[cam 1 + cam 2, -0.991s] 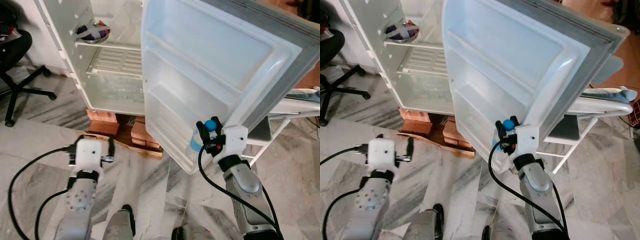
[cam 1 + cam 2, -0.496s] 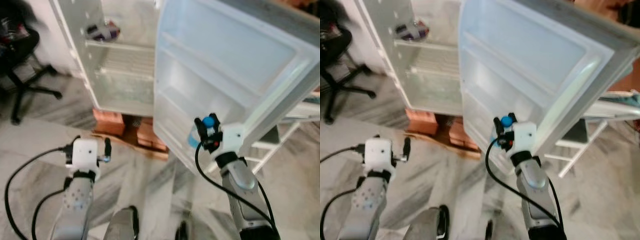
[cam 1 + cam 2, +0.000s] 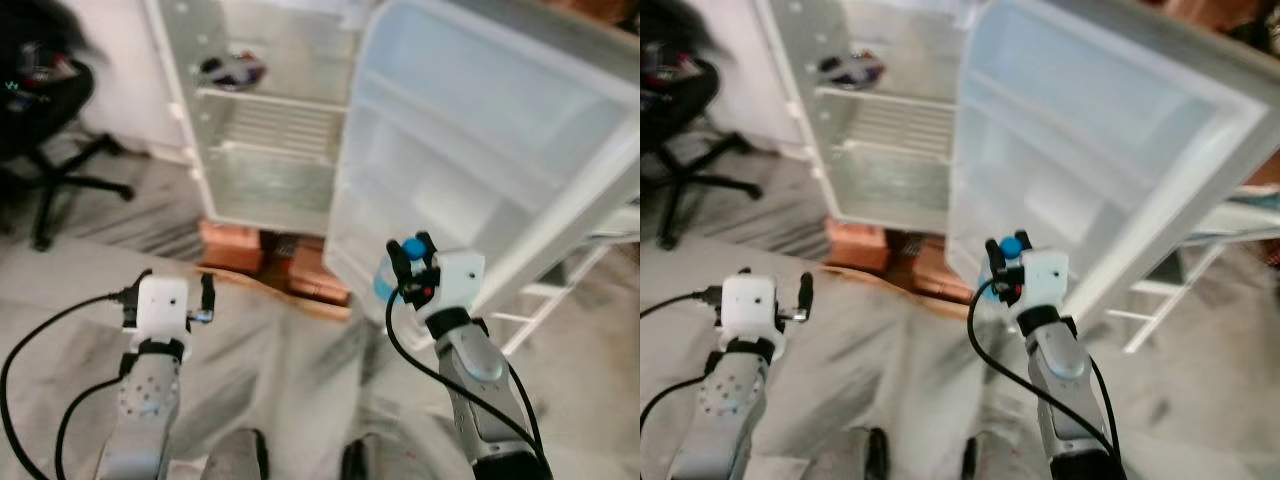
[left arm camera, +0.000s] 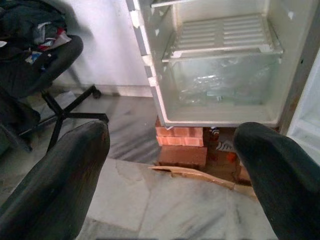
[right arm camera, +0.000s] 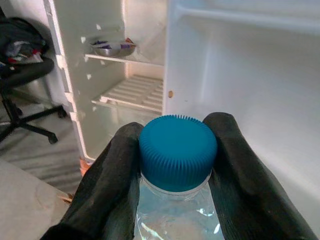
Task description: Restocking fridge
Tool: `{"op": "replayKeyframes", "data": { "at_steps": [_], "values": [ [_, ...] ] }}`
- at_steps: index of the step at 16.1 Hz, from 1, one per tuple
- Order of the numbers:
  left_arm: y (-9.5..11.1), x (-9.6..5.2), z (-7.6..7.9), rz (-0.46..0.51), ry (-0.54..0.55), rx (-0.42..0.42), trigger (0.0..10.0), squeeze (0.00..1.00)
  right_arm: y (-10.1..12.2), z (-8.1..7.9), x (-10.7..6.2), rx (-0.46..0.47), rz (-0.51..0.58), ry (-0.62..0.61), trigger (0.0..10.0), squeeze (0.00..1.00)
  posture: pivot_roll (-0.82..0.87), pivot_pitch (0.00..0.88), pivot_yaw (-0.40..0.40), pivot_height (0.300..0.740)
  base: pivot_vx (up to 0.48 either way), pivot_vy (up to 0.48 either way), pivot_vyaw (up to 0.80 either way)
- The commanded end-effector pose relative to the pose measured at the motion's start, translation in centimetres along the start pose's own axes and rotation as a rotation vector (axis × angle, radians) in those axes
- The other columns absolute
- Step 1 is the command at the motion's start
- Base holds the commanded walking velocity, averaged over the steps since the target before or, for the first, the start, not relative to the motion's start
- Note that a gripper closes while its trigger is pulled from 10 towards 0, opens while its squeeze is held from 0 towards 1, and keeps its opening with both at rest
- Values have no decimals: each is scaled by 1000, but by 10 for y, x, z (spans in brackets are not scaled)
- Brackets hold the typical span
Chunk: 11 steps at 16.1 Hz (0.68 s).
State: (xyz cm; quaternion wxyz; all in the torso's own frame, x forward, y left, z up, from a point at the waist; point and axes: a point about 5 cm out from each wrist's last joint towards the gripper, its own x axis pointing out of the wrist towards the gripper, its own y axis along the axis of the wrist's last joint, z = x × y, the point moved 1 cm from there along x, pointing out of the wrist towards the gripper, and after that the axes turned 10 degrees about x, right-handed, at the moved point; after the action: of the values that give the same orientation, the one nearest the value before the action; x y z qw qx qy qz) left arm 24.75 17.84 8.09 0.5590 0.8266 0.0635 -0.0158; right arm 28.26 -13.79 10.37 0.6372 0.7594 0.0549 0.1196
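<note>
Right pincer (image 3: 411, 262), closer now to open fridge door (image 3: 480, 160), clamped on blue-capped bottle (image 5: 176, 170); left pincer (image 4: 170, 165) apart.

Floor (image 4: 200, 210): grey-veined marble tiles. Red bricks (image 4: 182, 137) stacked on it beneath the white cabinet, with a flattened piece of brown cardboard (image 4: 195, 172) lying just in front of them. Black office chair (image 4: 42, 65) on a star base stands off to the robot's left near the white wall (image 4: 105, 45); dark clothing and other items are heaped on its seat, details unclear. White metal rack (image 3: 545, 295) with slanted legs stands at the right. Head views blurred.
</note>
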Motion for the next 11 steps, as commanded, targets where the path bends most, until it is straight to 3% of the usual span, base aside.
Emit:
{"op": "replayKeyframes", "data": {
  "at_steps": [1, 2, 8, 11],
  "values": [
    [0, -2, 6, -4, -24, -8, 10000, 0, 5, 11, -4, -26, 16, -36, 10000, 0, 84, 160, -40, 740, 0, 307, 0],
    [1, -2, 7, 0, -37, -5, 10000, 0, 4, 12, -4, -30, 12, -38, 10000, 0, 82, 161, -41, 740, 0, 0, 0],
    [5, -3, 10, 23, -75, -55, 10000, 0, 4, 13, -5, -34, 12, -42, 10000, 0, 79, 164, -45, 740, 0, 0, -659],
    [5, -4, 10, 24, -80, -58, 10000, 0, 4, 13, -5, -38, 11, -44, 10000, 0, 78, 165, -46, 740, 169, 0, 0]
  ]
}}
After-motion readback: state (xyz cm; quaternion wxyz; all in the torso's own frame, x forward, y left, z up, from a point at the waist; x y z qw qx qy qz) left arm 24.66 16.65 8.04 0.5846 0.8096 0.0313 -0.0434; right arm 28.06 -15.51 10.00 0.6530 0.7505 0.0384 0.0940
